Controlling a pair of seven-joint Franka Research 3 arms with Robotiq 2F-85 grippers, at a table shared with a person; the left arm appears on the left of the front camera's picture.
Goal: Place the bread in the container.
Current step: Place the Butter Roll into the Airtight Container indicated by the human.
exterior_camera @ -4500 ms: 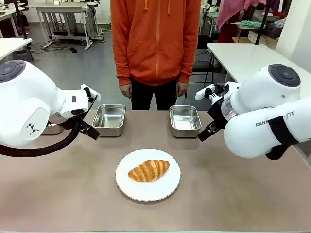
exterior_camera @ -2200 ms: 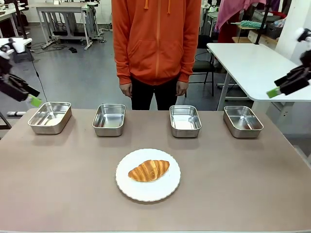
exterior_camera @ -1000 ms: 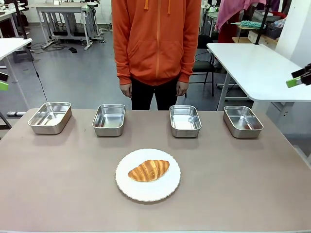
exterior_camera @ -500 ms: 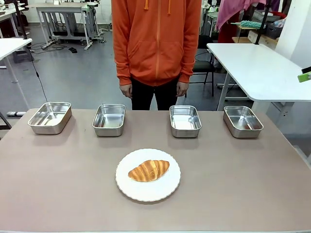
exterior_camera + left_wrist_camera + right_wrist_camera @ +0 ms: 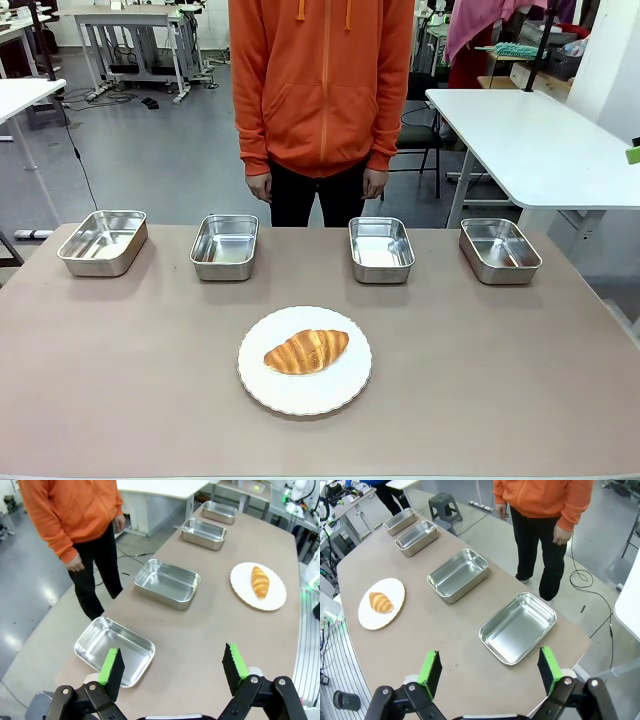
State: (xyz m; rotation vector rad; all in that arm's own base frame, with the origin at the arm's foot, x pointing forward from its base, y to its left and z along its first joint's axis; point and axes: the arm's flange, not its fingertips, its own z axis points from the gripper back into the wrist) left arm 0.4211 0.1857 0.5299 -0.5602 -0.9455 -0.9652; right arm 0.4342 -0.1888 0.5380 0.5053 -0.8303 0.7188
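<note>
**A:** Four steel containers. Where do they stand?

**B:** In a row along the far side of the surface [image 5: 480,390], each apart from the next: the leftmost container [image 5: 102,241], the left-middle container [image 5: 224,246], the right-middle container [image 5: 381,249] and the rightmost container [image 5: 500,250].

**A:** And the bread?

**B:** The bread [image 5: 306,351] lies on the white scalloped plate [image 5: 262,388]. The plate sits near the middle of the surface, nearer than the row and in line with the gap between the two middle containers.

**A:** How is the left hand?

**B:** The left hand [image 5: 172,662] is released, with its green pads spread wide. It is raised off the left end of the surface, well apart from the bread, and the leftmost container is the closest thing below it.

**A:** The right hand?

**B:** The right hand [image 5: 489,666] is released too, pads wide apart. It is raised off the right end, above the rightmost container and far from the plate.

**A:** Anyone else?

**B:** A person [image 5: 322,90] in an orange hooded top stands at the far side, arms hanging.
</note>
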